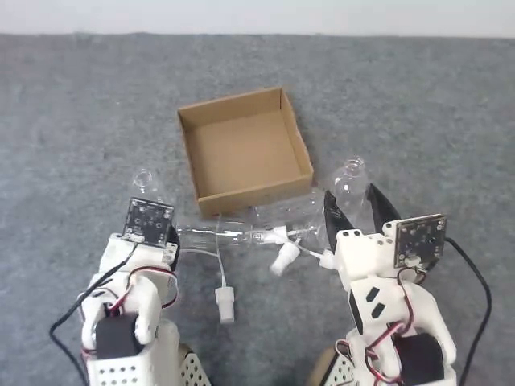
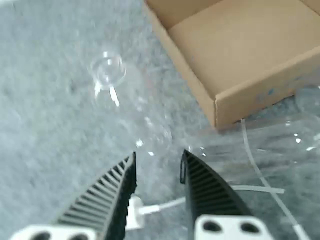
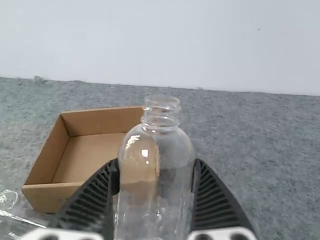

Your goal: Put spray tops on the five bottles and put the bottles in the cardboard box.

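- Two black-jawed grippers are in view: the right gripper (image 3: 155,167) has its jaws pressed against both sides of an upright clear plastic bottle (image 3: 157,135) with no top, near the right front corner of the open brown cardboard box (image 1: 245,149)
- The left gripper (image 2: 159,155) is partly open and holds nothing. It hangs over the grey carpet (image 2: 40,125) near a second clear topless bottle (image 2: 107,75) standing left of the box
- More clear bottles (image 1: 265,223) lie in front of the box, with loose white spray tops (image 1: 225,304) near them
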`<action>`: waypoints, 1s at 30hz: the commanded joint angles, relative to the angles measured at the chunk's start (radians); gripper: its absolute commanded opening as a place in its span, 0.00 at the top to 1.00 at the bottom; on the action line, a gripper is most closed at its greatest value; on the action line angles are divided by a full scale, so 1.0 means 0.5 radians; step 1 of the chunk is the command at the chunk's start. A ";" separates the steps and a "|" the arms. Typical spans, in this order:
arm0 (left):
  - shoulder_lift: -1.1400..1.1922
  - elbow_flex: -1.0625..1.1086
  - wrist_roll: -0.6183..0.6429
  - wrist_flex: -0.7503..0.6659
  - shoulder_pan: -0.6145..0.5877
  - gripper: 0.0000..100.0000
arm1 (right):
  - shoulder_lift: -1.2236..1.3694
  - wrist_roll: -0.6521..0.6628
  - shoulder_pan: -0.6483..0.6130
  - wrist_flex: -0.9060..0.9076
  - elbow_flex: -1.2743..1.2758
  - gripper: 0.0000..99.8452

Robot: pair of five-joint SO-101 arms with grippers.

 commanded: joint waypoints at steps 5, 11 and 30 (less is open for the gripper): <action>-0.046 -0.376 -0.534 0.015 -0.003 0.86 | 0.002 0.037 0.035 -0.069 -0.003 0.99; -0.037 -0.459 -0.574 0.080 -0.092 0.86 | 0.002 0.037 0.038 -0.072 -0.003 0.99; 1.209 -1.149 0.141 0.414 -0.516 0.86 | 0.002 0.037 0.026 -0.072 -0.003 0.99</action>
